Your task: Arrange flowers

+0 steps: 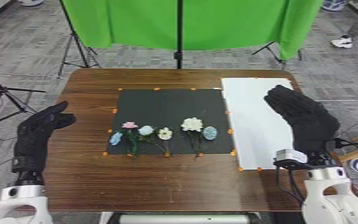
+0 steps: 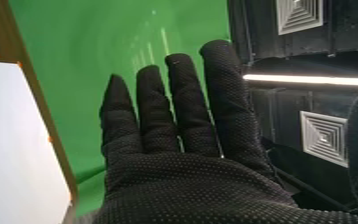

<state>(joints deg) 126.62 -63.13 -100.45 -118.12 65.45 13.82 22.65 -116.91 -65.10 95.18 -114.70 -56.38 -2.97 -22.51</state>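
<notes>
Pink flwr (image 1: 129, 125), blk mat (image 1: 171, 104), wht sheet (image 1: 255, 115), grn drape (image 1: 127, 22).

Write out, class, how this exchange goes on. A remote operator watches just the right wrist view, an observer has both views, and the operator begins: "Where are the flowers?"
Observer: The flowers lie on the near half of the black mat.
Operator: I see the white sheet. Which side of the mat is it on?
Observer: On the mat's right, in the head view.
Operator: And is the left hand touching any flower?
Observer: No, it is off to the left of the mat, apart from every flower.
</notes>
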